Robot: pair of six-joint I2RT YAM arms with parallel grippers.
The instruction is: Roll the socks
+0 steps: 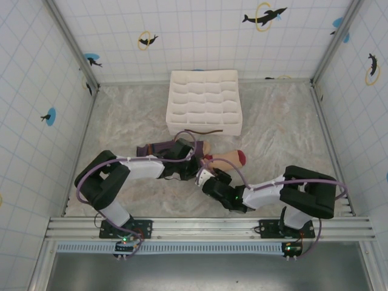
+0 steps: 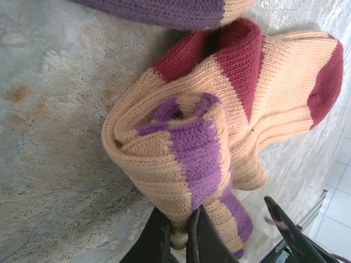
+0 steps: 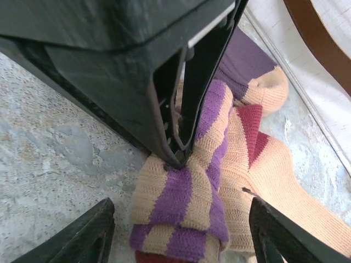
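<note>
Marbled tabletop (image 1: 279,127), white organiser box (image 1: 205,100) at the back. Just in front lie the purple sock (image 2: 164,11) and the half-rolled beige sock (image 2: 285,82), touching. The left hand (image 2: 178,233) pinches the beige sock's striped cuff, and the right hand (image 3: 181,219) straddles the roll, spread wide and holding nothing.

The striped cuff (image 3: 184,192) of the beige sock (image 3: 285,186) is pinched by the left gripper (image 3: 176,154), its jaws pressed together on it. The purple sock (image 3: 244,60) is seen behind, on the table (image 3: 60,153). The right gripper (image 3: 181,230) is held with its jaws wide apart, one on either side of the cuff.
</note>
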